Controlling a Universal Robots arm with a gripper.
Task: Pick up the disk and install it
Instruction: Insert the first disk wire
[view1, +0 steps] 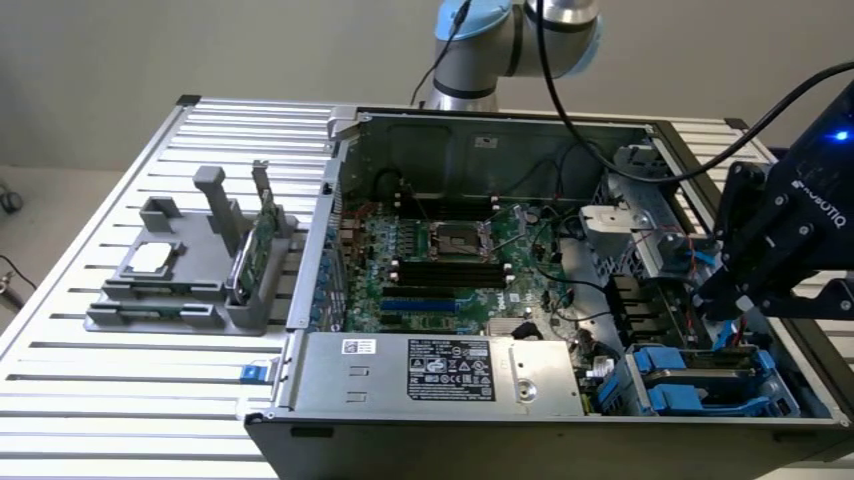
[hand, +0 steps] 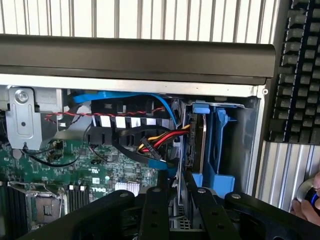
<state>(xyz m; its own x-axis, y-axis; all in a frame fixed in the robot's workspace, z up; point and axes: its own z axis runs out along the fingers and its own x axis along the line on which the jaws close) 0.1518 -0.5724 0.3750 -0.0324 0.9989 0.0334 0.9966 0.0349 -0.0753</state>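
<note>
Gripper (hand: 176, 197) lowered over the drive bay corner of the open computer case (view1: 441, 370), at the exterior view's right. Fingers partly open and empty, off the disk (hand: 196, 145), standing on edge inside the blue bay.

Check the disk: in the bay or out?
In. The disk stands on edge inside its blue carrier in the case's corner bay, with the end effector at it.

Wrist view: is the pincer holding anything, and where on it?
Nothing, it seems: the pincer is open, its fingers apart beside the disk, with the disk standing on edge in the blue bay.
</note>
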